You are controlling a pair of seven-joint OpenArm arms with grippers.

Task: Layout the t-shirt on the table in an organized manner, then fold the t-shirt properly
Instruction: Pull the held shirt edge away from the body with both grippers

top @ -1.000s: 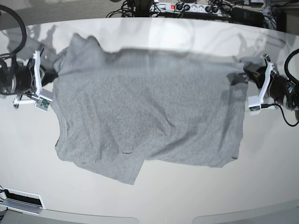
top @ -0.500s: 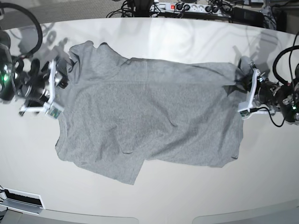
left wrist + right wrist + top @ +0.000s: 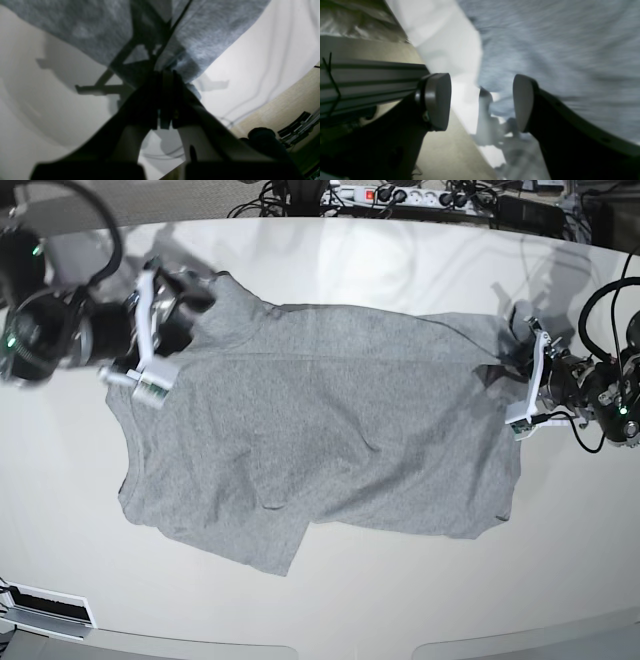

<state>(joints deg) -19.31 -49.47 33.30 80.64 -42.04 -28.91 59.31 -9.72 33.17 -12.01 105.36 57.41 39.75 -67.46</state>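
The heather-grey t-shirt point(image 3: 320, 420) lies spread on the glossy white table point(image 3: 330, 600), plain side up, with its lower left corner folded over. My right gripper point(image 3: 192, 300) is at the shirt's upper left corner. In the right wrist view it point(image 3: 480, 100) is open and empty, with blurred grey cloth point(image 3: 557, 45) beyond its pads. My left gripper point(image 3: 520, 375) is at the shirt's right edge. In the left wrist view it point(image 3: 166, 75) is shut, with the grey cloth point(image 3: 82, 27) bunched at its tips.
A power strip point(image 3: 400, 195) and tangled cables lie beyond the table's back edge. A white device point(image 3: 45, 605) sits at the front left corner. The table's edge and beige floor point(image 3: 280, 105) show close to the left gripper.
My right arm has moved up and to the right, onto the shirt's upper left corner, and that corner now lies flatter. My left gripper has shifted slightly down along the shirt's right edge.
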